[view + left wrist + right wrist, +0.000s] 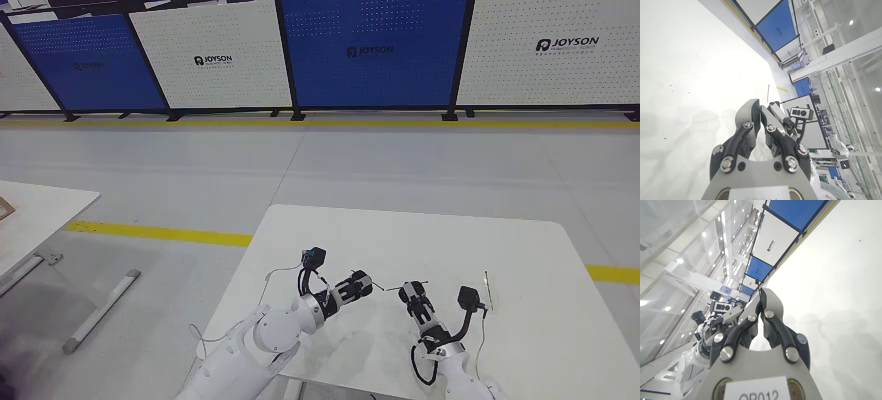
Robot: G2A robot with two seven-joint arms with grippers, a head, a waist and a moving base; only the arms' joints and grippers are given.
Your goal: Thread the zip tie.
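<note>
Two thin black zip ties (380,289), one held in each gripper, meet in the short gap between my two grippers, a little above the white table (400,235). My right gripper (761,293) is shut on one, and the tie's head end (757,281) sticks out past the fingertips. My left gripper (760,106) is shut too, with a thin dark strip pinched at its tips. From above, the left gripper (366,286) and the right gripper (408,293) face each other tip to tip over the middle of the table. Each wrist view has the other gripper close behind its own fingers.
A third black zip tie (487,290) lies flat on the table to the right of the right arm, also seen as a thin line (768,93). The table's front edge runs just below both arms. Blue and white panels stand far behind.
</note>
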